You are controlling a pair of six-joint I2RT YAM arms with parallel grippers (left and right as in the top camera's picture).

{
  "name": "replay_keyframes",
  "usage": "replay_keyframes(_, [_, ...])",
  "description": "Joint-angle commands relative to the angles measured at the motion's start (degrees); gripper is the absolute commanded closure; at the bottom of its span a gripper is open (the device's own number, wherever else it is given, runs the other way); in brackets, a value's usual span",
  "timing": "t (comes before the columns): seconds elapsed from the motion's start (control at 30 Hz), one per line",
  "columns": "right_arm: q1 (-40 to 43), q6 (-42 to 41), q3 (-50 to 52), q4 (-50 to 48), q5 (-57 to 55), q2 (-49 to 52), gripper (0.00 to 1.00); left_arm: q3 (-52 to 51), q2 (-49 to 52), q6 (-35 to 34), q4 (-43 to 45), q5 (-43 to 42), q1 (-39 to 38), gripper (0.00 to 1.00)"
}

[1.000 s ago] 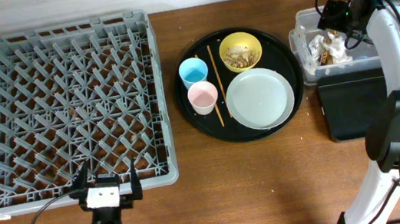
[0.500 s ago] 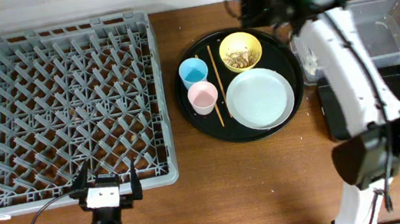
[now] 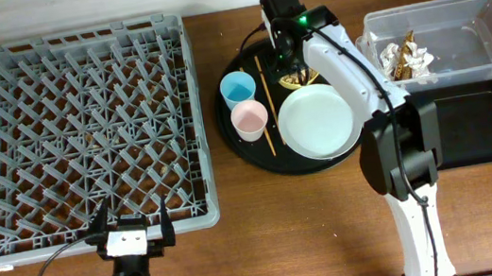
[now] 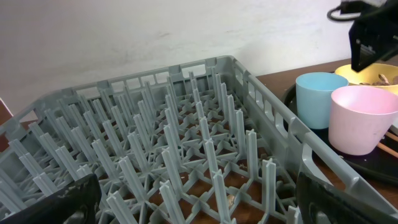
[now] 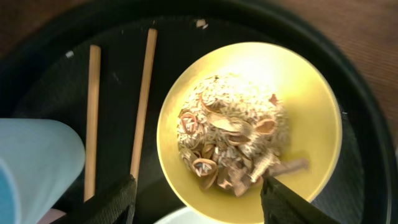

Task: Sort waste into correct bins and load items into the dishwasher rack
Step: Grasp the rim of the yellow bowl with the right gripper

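My right gripper [image 3: 292, 56] hangs open over the yellow bowl [image 5: 311, 118] on the round black tray [image 3: 352, 76]. Beige food scraps [image 5: 230, 134] fill the bowl. One finger [image 5: 112, 202] is outside the bowl's left rim, the other [image 5: 289, 202] over the scraps. Two chopsticks [image 5: 142, 106] lie left of the bowl. A blue cup [image 3: 238, 88], a pink cup [image 3: 249, 118] and a grey plate [image 3: 318, 121] share the tray. White tissue and a gold-brown wrapper [image 3: 404, 55] lie in the clear tub [image 3: 461, 33]. My left gripper [image 3: 134, 224] is open at the near edge of the dishwasher rack [image 3: 83, 131].
The shallow black rectangular tray [image 3: 477, 122] sits just in front of the clear tub at the right. In the left wrist view the rack's pegs [image 4: 205, 143] fill the foreground, with both cups [image 4: 364, 118] beyond its right wall. Bare wooden table lies between the rack and the round tray.
The right arm has swung left from the clear tub to above the yellow bowl, and its jaws have narrowed somewhat. The left arm has not moved.
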State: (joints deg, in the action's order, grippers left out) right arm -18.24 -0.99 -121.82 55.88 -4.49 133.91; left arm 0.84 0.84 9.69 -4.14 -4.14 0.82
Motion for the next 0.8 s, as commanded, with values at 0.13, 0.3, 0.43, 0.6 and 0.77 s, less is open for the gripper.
replay_keyframes(0.13, [-0.3, 10.7, -0.2, -0.9, 3.4, 3.1, 0.45, -0.3, -0.3, 0.9, -0.1, -0.6, 0.1, 0.01])
replay_keyframes(0.3, [-0.4, 10.9, -0.2, -1.9, 3.5, 5.2, 0.57, -0.3, -0.3, 0.9, -0.1, -0.6, 0.1, 0.01])
replay_keyframes(0.43, [-0.5, 10.9, -0.2, -2.0, 3.8, 5.7, 0.72, -0.3, -0.3, 0.9, -0.1, -0.6, 0.1, 0.01])
replay_keyframes(0.6, [-0.6, 10.8, 0.8, -2.6, 3.8, 6.1, 0.84, -0.3, -0.3, 0.9, -0.1, -0.6, 0.1, 0.01])
replay_keyframes(0.77, [-0.5, 10.8, 1.3, -2.6, 3.8, 6.0, 0.96, -0.3, -0.3, 0.9, -0.1, -0.6, 0.1, 0.01])
